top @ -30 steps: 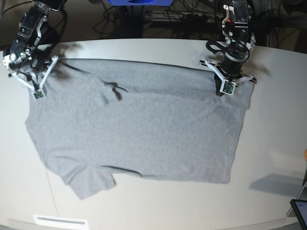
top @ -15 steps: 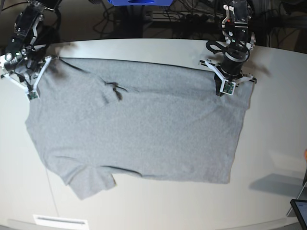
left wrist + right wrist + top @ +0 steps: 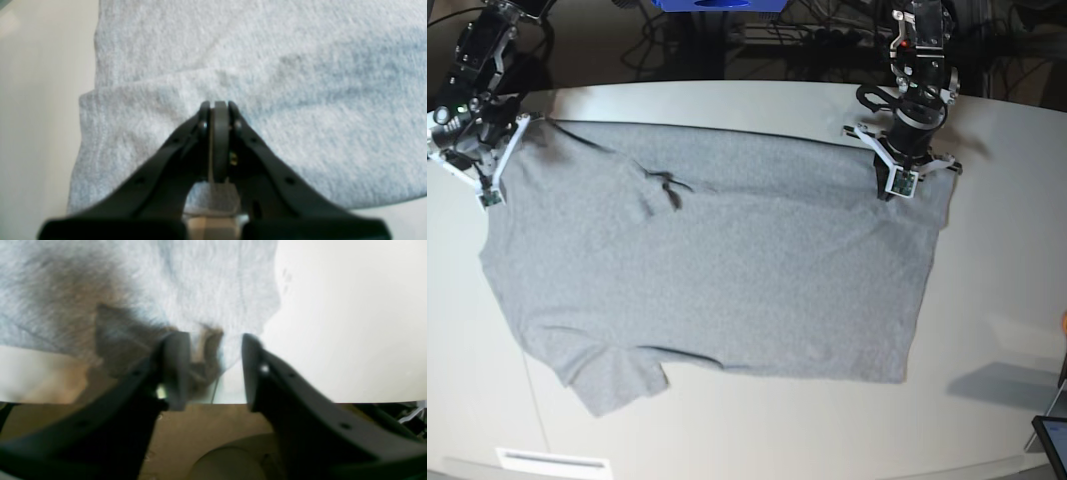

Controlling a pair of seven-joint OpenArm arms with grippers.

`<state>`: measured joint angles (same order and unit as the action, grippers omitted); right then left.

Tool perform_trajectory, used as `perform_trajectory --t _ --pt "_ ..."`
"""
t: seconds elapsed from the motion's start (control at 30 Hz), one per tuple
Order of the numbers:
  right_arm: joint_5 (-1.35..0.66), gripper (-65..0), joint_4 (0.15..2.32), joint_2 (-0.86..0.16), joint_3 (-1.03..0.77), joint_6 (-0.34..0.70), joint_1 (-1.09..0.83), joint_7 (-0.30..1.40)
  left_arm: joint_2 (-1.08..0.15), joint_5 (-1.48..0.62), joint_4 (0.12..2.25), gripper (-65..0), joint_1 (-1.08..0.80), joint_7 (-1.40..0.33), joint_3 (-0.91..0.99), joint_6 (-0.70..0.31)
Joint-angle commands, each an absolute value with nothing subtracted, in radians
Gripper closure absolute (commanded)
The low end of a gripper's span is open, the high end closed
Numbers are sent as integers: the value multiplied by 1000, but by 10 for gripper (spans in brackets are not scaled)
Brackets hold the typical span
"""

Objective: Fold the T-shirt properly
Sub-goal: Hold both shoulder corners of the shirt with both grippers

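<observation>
T-shirt (image 3: 717,270): fuzzy heather-grey knit, flat | left end effector (image 3: 215,106) pinching its hem | right end effector (image 3: 213,340) spread

T-shirt (image 3: 717,260): spread flat on the table (image 3: 987,300), plain side up.
Left gripper (image 3: 899,186): on the shirt's far corner, at the base view's right.
Right gripper (image 3: 489,190): at the shirt's far-left edge.
Tablet corner (image 3: 1052,440): table's near right.

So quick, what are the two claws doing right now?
Left claw: closed, pinching the grey T-shirt.
Right claw: open, holding nothing.
</observation>
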<state>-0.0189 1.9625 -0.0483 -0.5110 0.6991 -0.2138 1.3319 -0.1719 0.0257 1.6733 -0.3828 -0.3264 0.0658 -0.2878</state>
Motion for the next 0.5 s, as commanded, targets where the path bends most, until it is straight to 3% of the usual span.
perform_trajectory --t 0.0,0.13,0.47 --pt "-18 -267 1979 -45 -515 698 -211 1330 -177 33 1678 -27 -386 -348 71 -280" --pt "-18 -229 1979 -39 -515 698 -216 1331 -177 33 1678 -27 -384 -348 71 -280" --pt "-18 -231 1975 -25 -515 698 -232 1330 -177 33 1676 -27 -384 -348 71 -280"
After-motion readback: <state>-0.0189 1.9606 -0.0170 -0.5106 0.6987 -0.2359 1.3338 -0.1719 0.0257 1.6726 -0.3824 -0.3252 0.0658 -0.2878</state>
